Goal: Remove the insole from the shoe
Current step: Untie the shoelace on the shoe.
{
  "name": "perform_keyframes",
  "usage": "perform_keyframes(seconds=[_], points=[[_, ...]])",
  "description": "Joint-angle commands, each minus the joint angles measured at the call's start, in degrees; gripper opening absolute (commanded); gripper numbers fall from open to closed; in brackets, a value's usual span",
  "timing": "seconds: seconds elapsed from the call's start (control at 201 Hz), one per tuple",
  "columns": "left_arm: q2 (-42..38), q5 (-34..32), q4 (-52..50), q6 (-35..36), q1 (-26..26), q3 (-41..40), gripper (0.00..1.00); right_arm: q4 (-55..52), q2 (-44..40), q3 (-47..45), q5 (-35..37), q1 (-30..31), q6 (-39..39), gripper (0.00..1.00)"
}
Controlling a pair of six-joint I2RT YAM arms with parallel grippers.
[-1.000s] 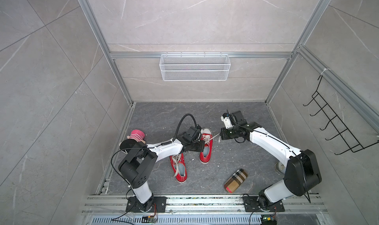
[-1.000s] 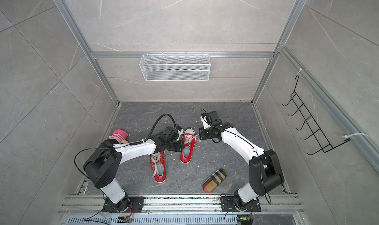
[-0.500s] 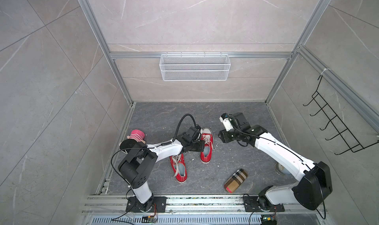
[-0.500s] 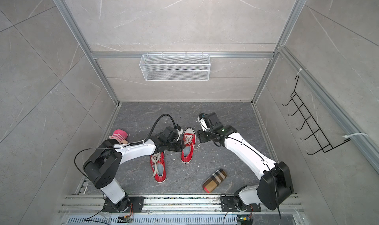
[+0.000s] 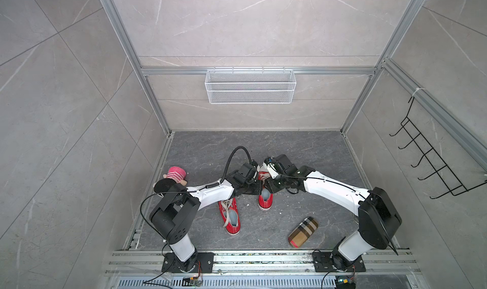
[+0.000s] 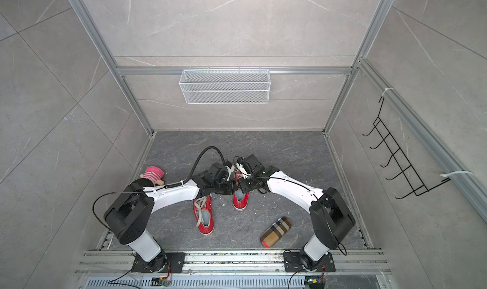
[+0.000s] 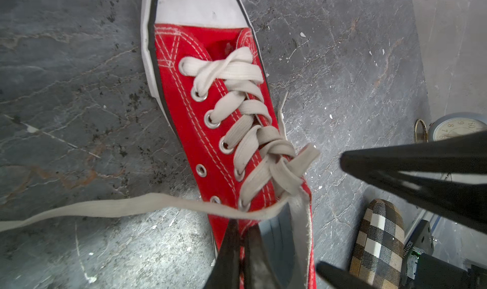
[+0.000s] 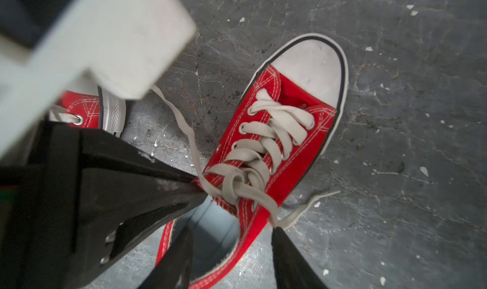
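Both grippers meet over a red shoe [image 5: 264,205] on the dark, stone-look counter [image 5: 303,153] of a grey-tiled booth.

Aluminium rails frame the walls; a wire basket [image 5: 250,86] hangs on the back wall and a black hook rack [image 5: 434,156] on the side wall. The shoe lies flat with its long axis running front to back, white toe cap toward the back wall and heel toward the arm bases. The left gripper [image 7: 241,232] is clamped on the shoe's collar edge. The right gripper [image 8: 232,258] stands released, one finger over the opening and one outside it. The grey insole [image 8: 210,229] lies inside the shoe, its front hidden under tongue and laces. In both top views the grippers cover the shoe's middle.
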Motion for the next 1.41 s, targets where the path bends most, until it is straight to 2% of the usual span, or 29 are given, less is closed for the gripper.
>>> perform_keyframes(seconds=[0.0,0.254,0.454,0.553,0.653,0.838,1.037,1.212,1.401], points=[[-4.35,1.55,2.66,-1.09,-0.55,0.19,0.00,0.82,1.17,0.10,2.54,0.55,1.25,0.50],[-7.54,1.86,2.69,-1.52,-1.08,0.06,0.00,0.19,2.99,2.08,6.17,0.80,1.69,0.45],[-10.12,2.49,1.04,-1.40,-1.34,-0.06,0.00,2.50,3.47,3.13,10.42,0.74,2.23,0.33],[-11.25,1.36,-0.60,-0.78,-1.59,-0.42,0.00,4.36,2.74,3.28,14.87,0.79,2.98,0.28],[-12.86,0.23,-0.91,-0.47,-1.78,-1.89,0.00,5.71,1.97,3.66,19.11,0.17,4.01,0.26],[-15.22,-0.95,-1.44,-0.51,-1.78,-3.75,0.00,4.99,2.01,4.75,22.47,-2.92,5.82,0.25],[-14.78,-2.26,-1.73,-0.53,-1.78,-5.06,0.00,11.76,-2.40,-0.26,8.88,-10.52,10.06,0.25],[-12.62,-2.24,2.59,-1.77,-1.78,-7.31,0.00,20.61,-3.59,-4.79,-9.91,-15.32,13.52,0.25],[-9.68,-1.65,8.71,-3.78,-1.78,-9.18,0.00,22.17,-3.71,-6.09,-14.53,-16.05,14.87,0.24]])
